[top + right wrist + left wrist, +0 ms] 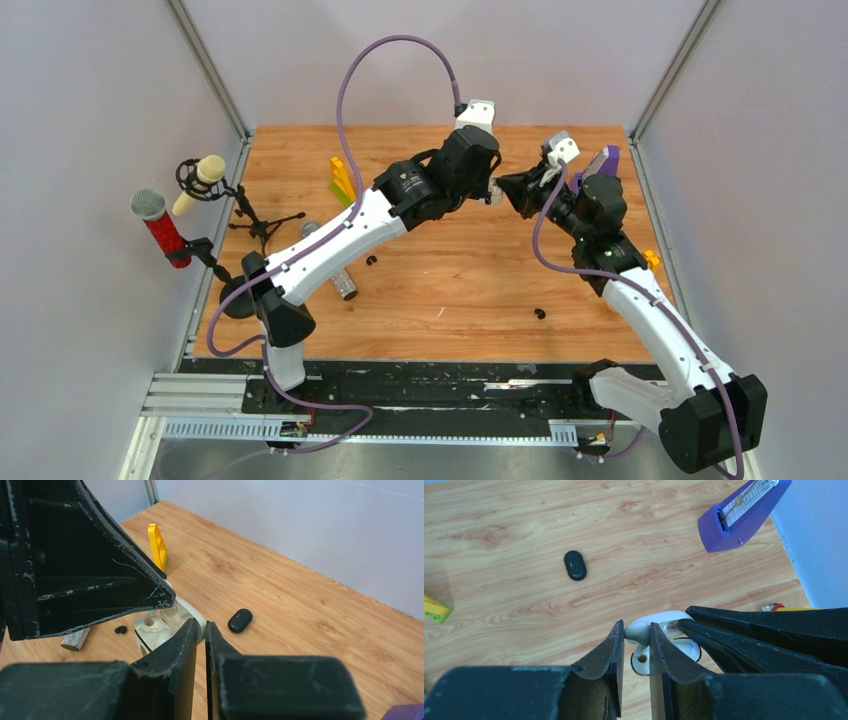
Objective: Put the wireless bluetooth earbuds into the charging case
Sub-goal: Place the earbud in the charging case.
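Left wrist view: left end effector (636,628) narrowed to a pinch on a white earbud (634,630), poised at a socket of the open white charging case (150,628), with the right end effector (201,624) equally narrow and clamped on the case's rim from 3 o'clock. Met over the far middle of the tabletop (450,290); the case is held up in the air, clear of the wood. Two black earbuds loose on the boards, one (540,314) at 5 o'clock from the meeting point, the other (372,261) at 8 o'clock; second white bud not made out. Black charging case (575,565) lying closed between 10 and 11 o'clock from the pinch. Judged feather-light, hard-shelled and slippery: best taken across the rounded head, stem left free for the socket, and liable to twist or pop out under a hard squeeze. Ample bare wood toward 6 o'clock; tighter toward 1 o'clock, with a purple wedge (739,510) close to the side wall (819,540), and toward 9 o'clock near a yellow block (157,545). Little slack between the two end effectors, almost touching over the case.
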